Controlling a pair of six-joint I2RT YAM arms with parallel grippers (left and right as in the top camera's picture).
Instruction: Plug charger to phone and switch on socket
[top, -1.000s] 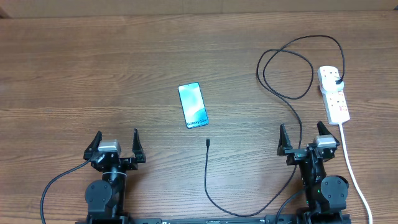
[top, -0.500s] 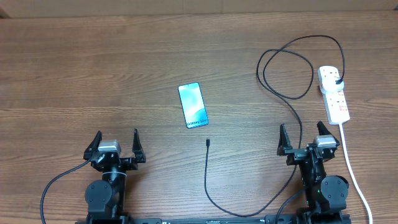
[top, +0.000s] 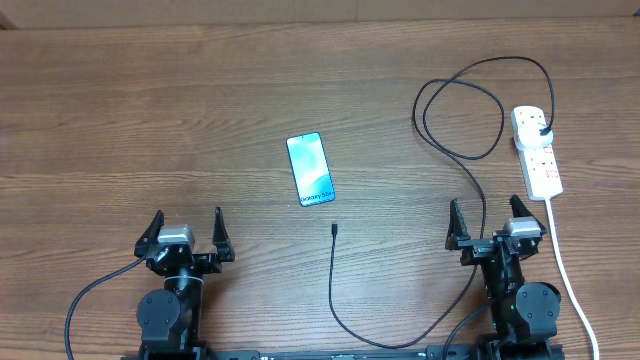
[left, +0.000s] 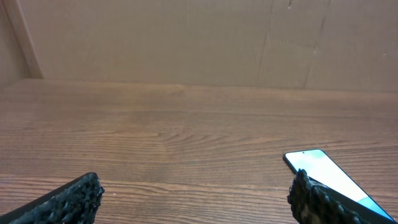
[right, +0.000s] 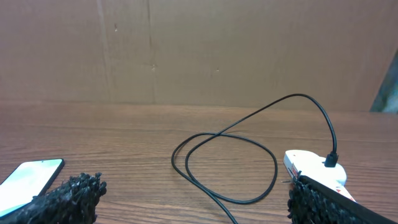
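The phone lies flat mid-table, cyan screen up; it also shows at the right of the left wrist view and low left in the right wrist view. The charger's thin black cable loops from its plug in the white socket round to a loose connector tip just below the phone. In the right wrist view the cable loop and socket lie ahead. My left gripper and right gripper both stand open and empty near the front edge.
The socket's thicker white cord runs down the right side past my right arm. A brown cardboard wall stands behind the wooden table.
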